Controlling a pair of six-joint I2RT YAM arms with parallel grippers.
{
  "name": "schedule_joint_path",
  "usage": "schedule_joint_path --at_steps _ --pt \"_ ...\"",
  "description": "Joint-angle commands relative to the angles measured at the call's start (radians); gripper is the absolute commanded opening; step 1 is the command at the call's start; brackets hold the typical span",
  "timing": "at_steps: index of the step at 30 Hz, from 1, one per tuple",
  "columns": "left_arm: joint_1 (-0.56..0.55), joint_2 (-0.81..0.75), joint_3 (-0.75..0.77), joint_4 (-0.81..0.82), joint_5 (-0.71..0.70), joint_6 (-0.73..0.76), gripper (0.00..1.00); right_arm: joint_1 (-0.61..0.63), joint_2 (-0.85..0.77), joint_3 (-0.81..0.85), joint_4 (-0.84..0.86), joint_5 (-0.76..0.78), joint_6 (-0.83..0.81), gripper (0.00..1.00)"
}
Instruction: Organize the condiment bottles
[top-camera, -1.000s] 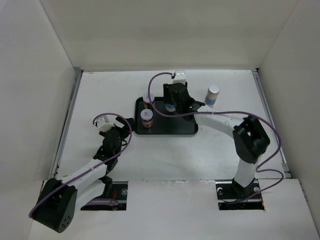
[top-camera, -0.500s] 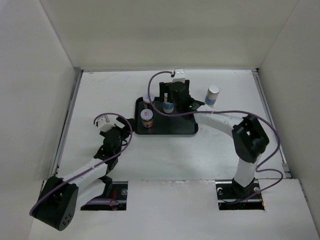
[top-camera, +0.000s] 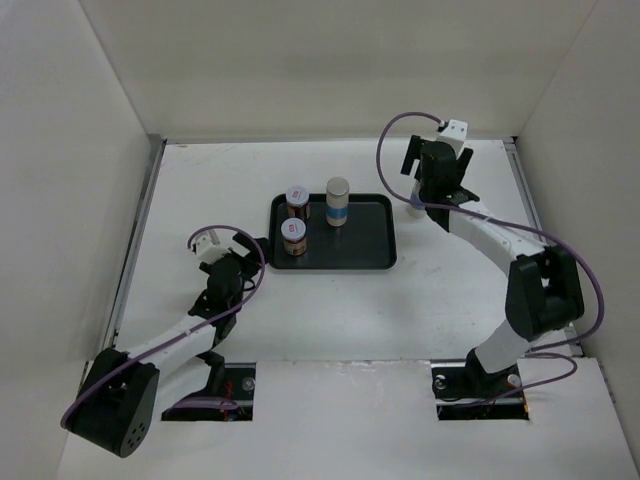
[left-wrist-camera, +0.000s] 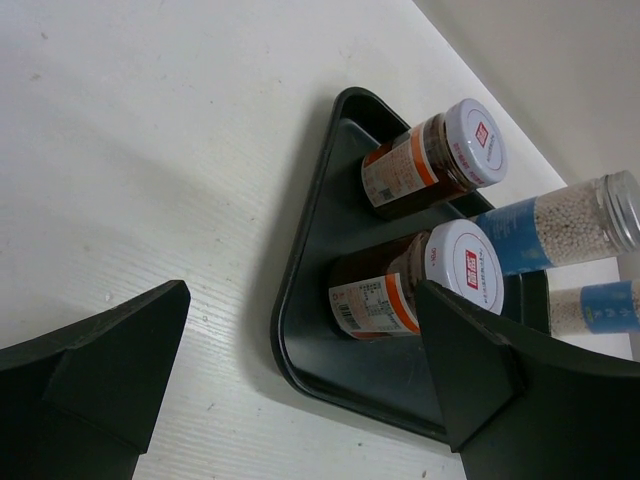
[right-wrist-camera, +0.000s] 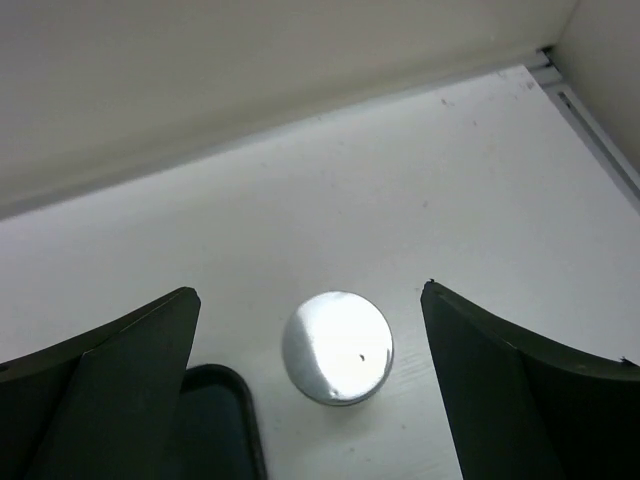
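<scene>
From above: the far jar (top-camera: 297, 198) and near jar (top-camera: 293, 237), brown with white red-marked lids, stand left in the black tray (top-camera: 365, 248) beside a blue-banded pale bottle (top-camera: 338, 203). Left wrist: my left tool (left-wrist-camera: 300, 290) gapes empty, near the tray's corner. Right wrist: my right tool (right-wrist-camera: 308, 300), wide open and empty, hangs over the fourth bottle (right-wrist-camera: 337, 347), silvery-capped, on the tabletop (right-wrist-camera: 450, 180) right of the tray.

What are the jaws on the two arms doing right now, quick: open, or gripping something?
Left gripper: jaws open, holding nothing.
Right gripper: jaws open, holding nothing, above the silver-capped bottle.
</scene>
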Motion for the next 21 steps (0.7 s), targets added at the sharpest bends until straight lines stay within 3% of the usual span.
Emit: schedule_joint_path --at_steps 1,8,12,14,16,21 --pt "0.012 0.012 0.004 0.059 0.007 -0.011 1.0 -0.016 0.068 -0.009 -0.047 0.002 -0.009 1.0" --pt "0.017 0.008 0.004 0.061 0.011 -0.01 1.0 -0.059 0.163 0.019 -0.029 -0.104 0.031 1.0" --pt "0.016 0.015 0.004 0.061 0.004 -0.007 1.0 -0.066 0.168 0.01 0.005 -0.104 0.039 0.68" --pt "0.021 0.013 0.004 0.061 0.013 -0.01 1.0 -0.062 0.128 -0.011 0.017 -0.086 0.04 0.57" --pt "0.015 0.007 0.004 0.061 0.005 -0.004 1.0 -0.046 0.052 -0.054 0.042 -0.049 0.031 0.52" --pt "0.021 0.031 0.01 0.063 0.004 -0.013 1.0 0.079 -0.163 -0.156 0.082 -0.026 0.025 0.51"
